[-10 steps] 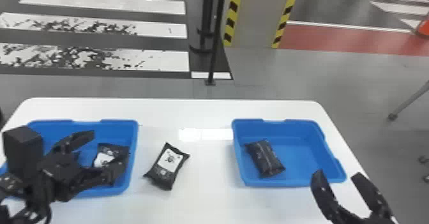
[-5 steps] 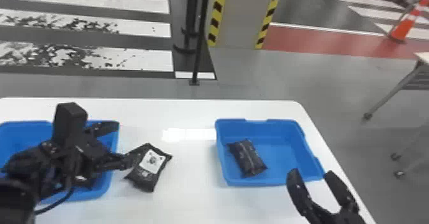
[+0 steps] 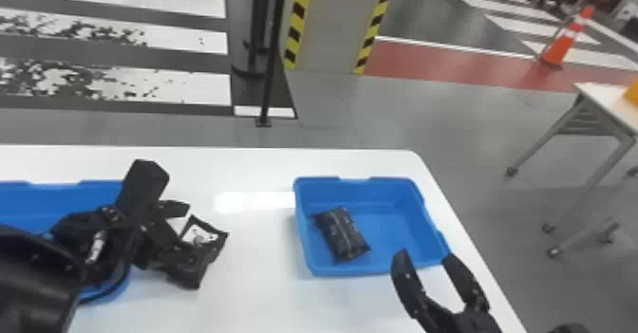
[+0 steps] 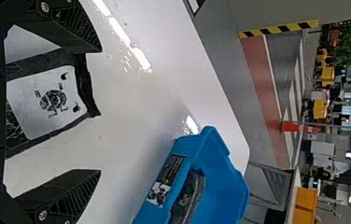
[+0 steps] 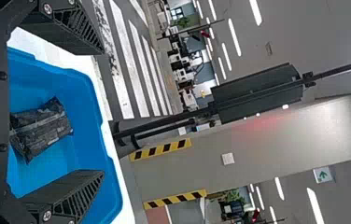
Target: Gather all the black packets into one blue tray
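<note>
Left jaws wide open, empty, at the packet (image 4: 47,112) on the bench (image 4: 131,93), right jaws open, empty too; we guess light, soft, slightly slippery, so we pinch mid-body, gently.

Bright; ceiling strip lights (image 5: 234,37) lit; glare patches on white table (image 3: 256,294); soft shadow beside right-hand blue tray (image 4: 190,145)
</note>
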